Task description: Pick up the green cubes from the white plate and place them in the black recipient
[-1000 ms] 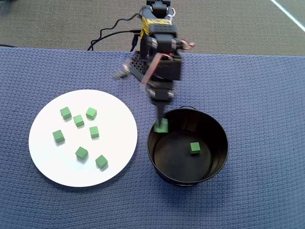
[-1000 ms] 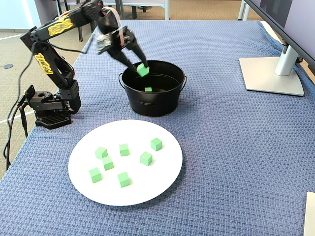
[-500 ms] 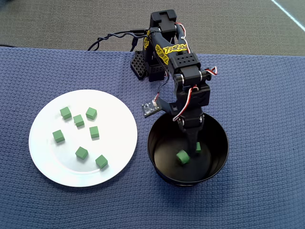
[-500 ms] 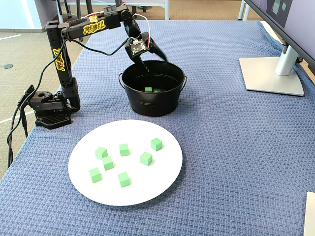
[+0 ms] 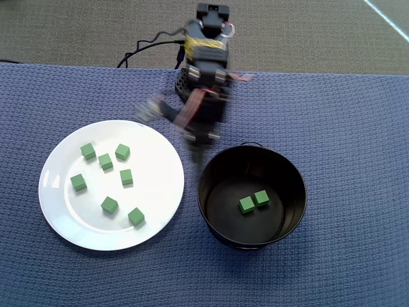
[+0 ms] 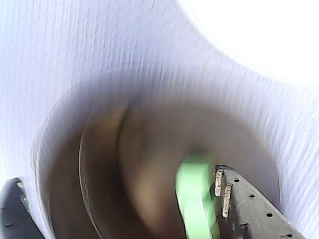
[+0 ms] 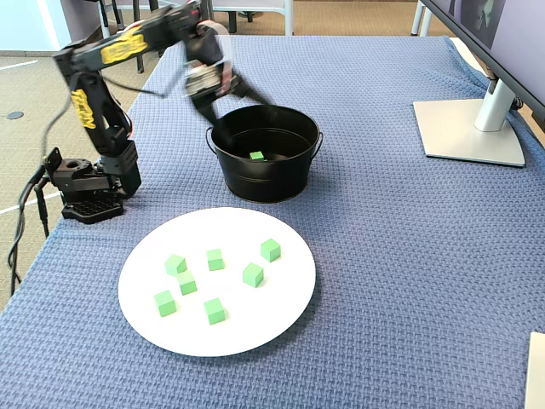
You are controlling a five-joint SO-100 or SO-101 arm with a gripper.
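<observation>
Presently, two green cubes [image 5: 254, 201] are lying side by side on the floor of the black recipient [image 5: 211, 173], and seven more are sitting scattered on the white plate [image 5: 57, 204] in the overhead view. The gripper [image 5: 197, 142] is hanging blurred just outside the recipient's rim, carrying nothing visible; whether its fingers are spread or pressed together cannot be told.

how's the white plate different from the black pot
The white plate is flat and shallow; the black pot has tall straight walls. In the overhead view the plate looks wider than the pot. The plate holds seven green cubes spread apart; the pot holds two lying side by side. Both are round and sit on the blue cloth.
</observation>
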